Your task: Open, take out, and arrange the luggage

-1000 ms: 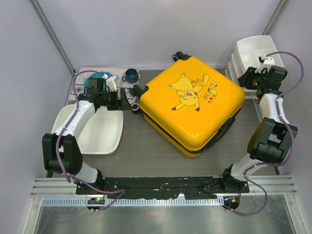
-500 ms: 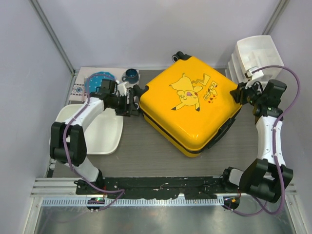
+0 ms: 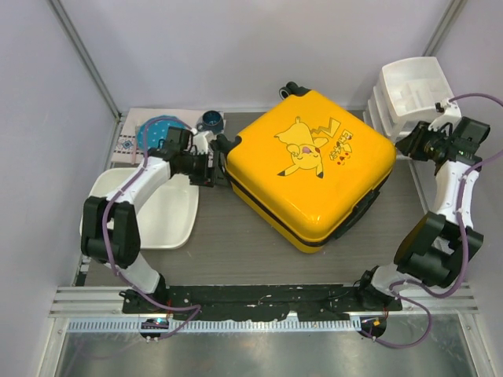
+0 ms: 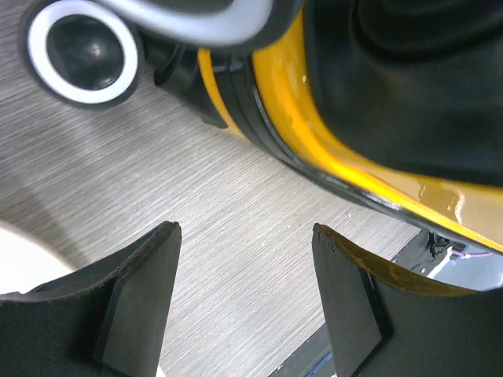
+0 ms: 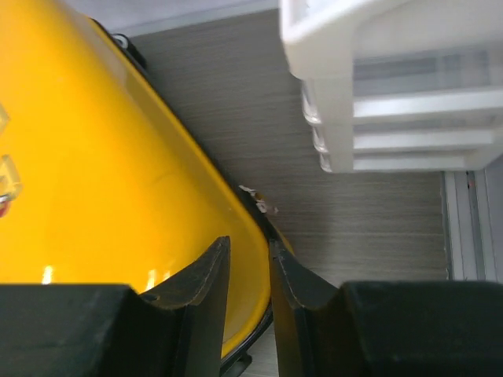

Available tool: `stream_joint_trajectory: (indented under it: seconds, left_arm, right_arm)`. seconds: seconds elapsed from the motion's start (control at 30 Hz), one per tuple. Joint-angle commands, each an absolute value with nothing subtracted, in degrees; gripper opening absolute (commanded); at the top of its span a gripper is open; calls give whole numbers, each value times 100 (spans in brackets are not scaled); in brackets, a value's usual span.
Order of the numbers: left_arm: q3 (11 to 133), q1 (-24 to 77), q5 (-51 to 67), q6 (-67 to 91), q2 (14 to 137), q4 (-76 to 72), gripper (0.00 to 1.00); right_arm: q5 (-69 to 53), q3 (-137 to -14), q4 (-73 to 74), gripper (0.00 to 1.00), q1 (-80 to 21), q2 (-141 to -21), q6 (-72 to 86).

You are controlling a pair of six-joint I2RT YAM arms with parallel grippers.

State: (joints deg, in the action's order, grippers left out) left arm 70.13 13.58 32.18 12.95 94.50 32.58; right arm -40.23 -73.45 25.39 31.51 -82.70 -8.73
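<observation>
Right gripper (image 5: pixel 247 243) drew back; luggage (image 3: pixel 310 169) stays closed

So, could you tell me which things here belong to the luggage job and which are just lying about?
Job: large yellow hard-shell suitcase with cartoon print.
Lying about: white plastic drawer unit; white oval tray; small blue cup; round blue dotted plate.

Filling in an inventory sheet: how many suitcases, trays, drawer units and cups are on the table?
Suitcase: 1
Tray: 1
Drawer unit: 1
Cup: 1
Total: 4
</observation>
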Motion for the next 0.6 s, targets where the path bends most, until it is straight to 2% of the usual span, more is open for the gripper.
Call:
stream_joint_trajectory:
  seconds: [0.0, 0.2, 0.33, 0.57]
  left_arm:
    - [6690, 1038, 3375, 1309, 8895, 3015, 72]
    - [6337, 914, 3489, 1345, 8693, 3006, 73]
    - [6363, 897, 3358, 1362, 8701, 3040, 75]
    - [6626, 659, 3190, 1591, 8912, 3093, 77]
  right_arm:
    - [-3078, -7278, 2041, 32, 3006, -8779, -535]
    - [-3110, -7119, 1450, 32, 2682, -9219, -641]
    - [-4294, -6760, 1493, 33, 2523, -8966, -1087]
    - [-4886, -5916, 3406, 34, 2171, -8017, -3171]
